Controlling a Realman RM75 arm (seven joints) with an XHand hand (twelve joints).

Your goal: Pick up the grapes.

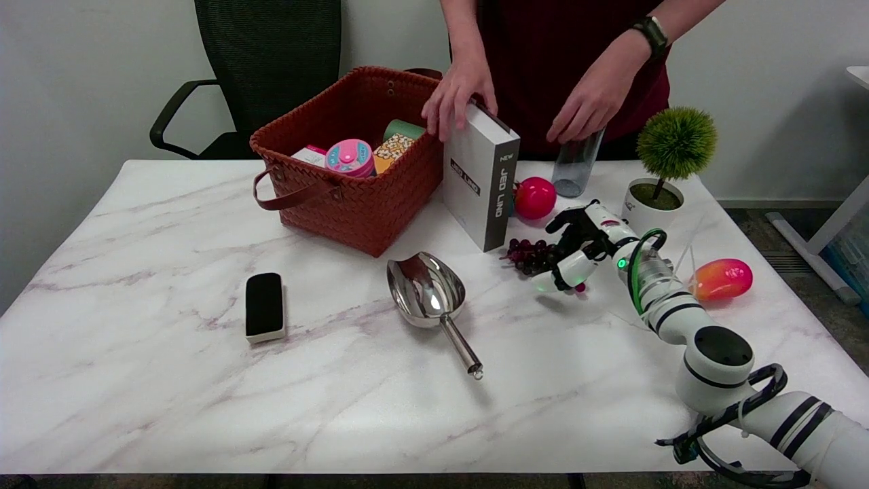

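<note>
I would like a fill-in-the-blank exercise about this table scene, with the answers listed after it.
1. The dark purple grapes lie just in front of the tall ____ box.
2. The robot's right hand is at the grapes' ____ side in the picture.
3. The shiny metal scoop points its handle toward the table's ____ edge.
4. The woven basket is ____ in colour.

Answers: white; right; near; reddish-brown

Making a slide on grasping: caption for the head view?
Robot's right hand closes around dark grapes on the marble table, beside a standing book.
</note>
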